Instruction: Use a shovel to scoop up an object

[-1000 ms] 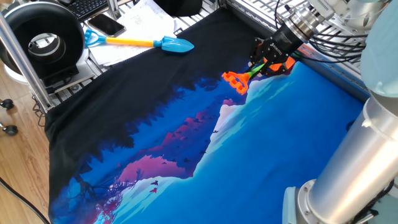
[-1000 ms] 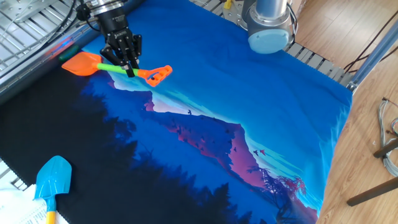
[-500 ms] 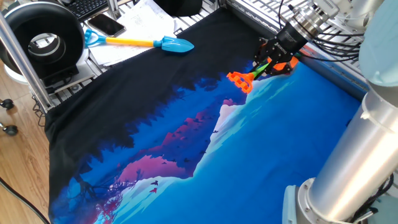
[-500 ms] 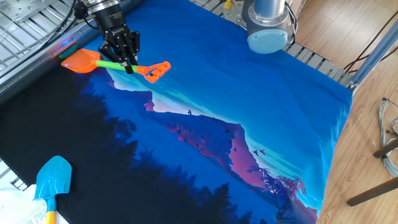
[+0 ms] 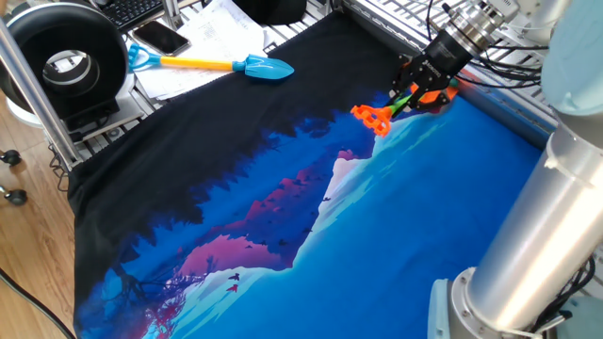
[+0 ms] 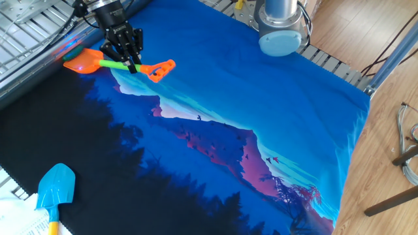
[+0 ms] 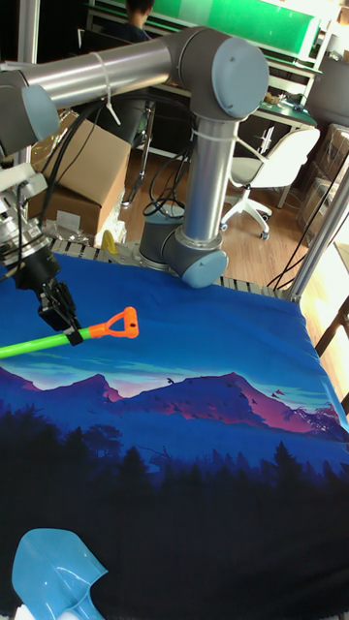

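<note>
Between the jaws, shovel (image 6: 108,63) shaft clamped, handle jutting out

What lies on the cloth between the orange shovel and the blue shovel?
Nothing: in the other fixed view only bare printed cloth runs from the orange shovel to the blue shovel.

Two fixed views high at opposite table corners, tall view low from the front edge, all sharing the cloth (image 6: 274,117)

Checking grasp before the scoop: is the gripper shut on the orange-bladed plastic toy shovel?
Shut: the gripper clamps the lime-green shaft of the orange-bladed plastic toy shovel.
</note>
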`<control>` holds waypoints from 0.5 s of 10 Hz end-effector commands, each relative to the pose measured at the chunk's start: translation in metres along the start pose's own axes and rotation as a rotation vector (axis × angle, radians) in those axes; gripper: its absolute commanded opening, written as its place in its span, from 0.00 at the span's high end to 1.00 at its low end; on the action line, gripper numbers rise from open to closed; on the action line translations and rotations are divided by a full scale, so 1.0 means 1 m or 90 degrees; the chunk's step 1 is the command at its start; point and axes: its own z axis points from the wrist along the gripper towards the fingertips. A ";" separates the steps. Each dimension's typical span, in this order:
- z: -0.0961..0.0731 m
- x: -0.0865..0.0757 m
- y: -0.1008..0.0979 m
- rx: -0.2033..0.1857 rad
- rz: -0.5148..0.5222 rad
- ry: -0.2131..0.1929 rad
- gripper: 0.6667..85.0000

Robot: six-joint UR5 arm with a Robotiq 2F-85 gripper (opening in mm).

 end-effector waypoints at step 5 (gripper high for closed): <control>0.019 0.004 -0.014 -0.019 0.051 0.029 0.98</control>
